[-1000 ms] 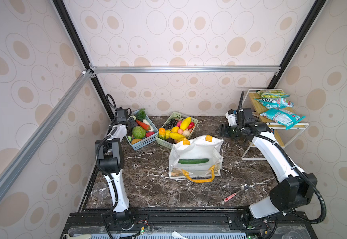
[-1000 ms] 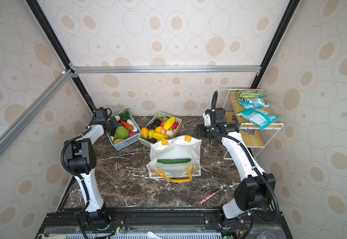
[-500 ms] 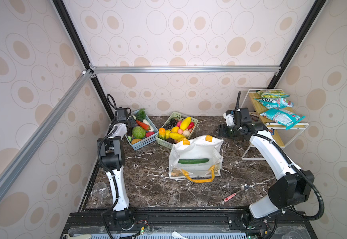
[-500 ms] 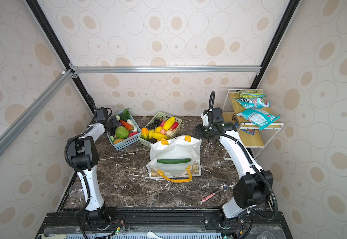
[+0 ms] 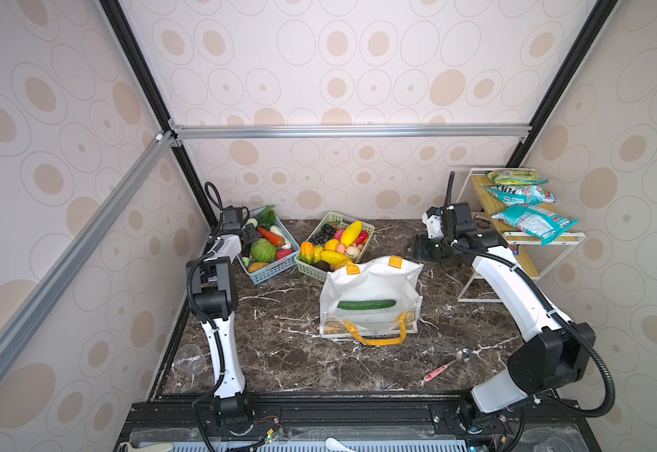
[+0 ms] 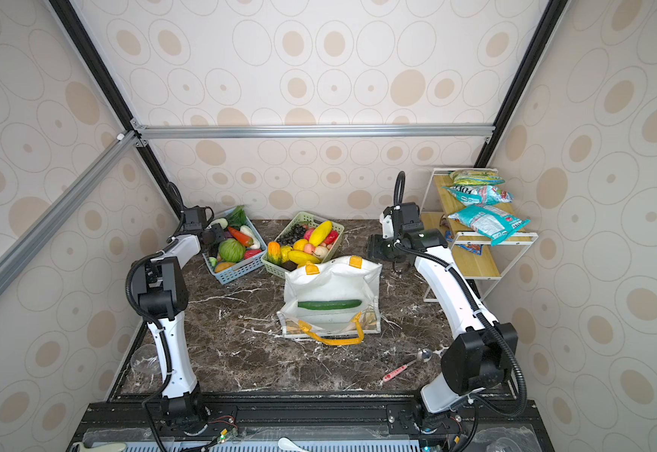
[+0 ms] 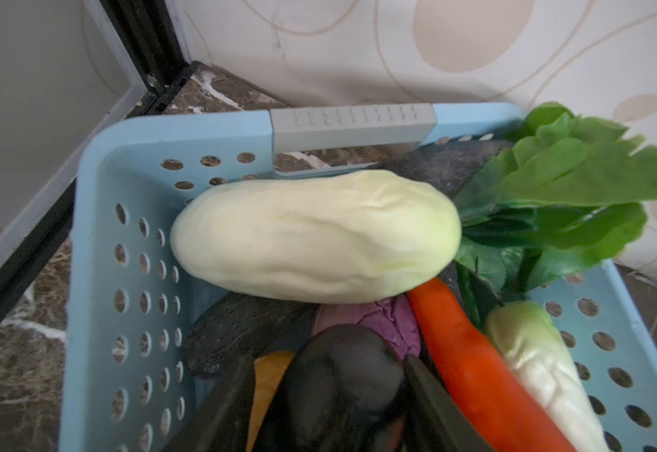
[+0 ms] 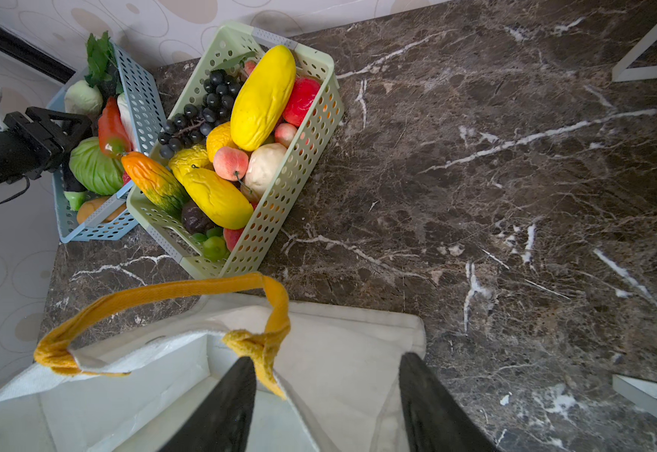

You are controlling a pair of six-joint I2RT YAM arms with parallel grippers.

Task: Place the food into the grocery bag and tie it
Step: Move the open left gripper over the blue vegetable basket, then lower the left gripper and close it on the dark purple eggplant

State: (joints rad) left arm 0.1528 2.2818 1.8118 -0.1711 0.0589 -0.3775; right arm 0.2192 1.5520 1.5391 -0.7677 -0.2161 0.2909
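Note:
The white grocery bag (image 5: 370,285) (image 6: 330,285) stands open mid-table with yellow handles, and a green cucumber (image 5: 366,304) shows inside it. My left gripper (image 7: 330,391) (image 5: 250,235) is down in the blue basket (image 7: 95,274), closing round the rounded end of a dark eggplant (image 7: 338,383). Beside it lie an orange carrot (image 7: 467,352) and a pale cabbage (image 7: 315,235). My right gripper (image 8: 326,391) (image 5: 417,248) hangs open over the bag's back rim (image 8: 338,352), one finger next to a handle's root (image 8: 260,348). Teal snack packets (image 5: 530,221) lie on the shelf.
A green basket (image 5: 311,270) (image 8: 279,195) of toy fruit, with an orange-green gourd (image 8: 154,182), stands between the blue basket and the bag. A wire-and-wood shelf rack (image 5: 514,254) is at the right. A spoon (image 5: 446,366) lies front right, a glass (image 5: 189,358) front left.
My right gripper has stayed near the bag's back rim. The left gripper has stayed in the blue basket while that arm's elbow shifted a little.

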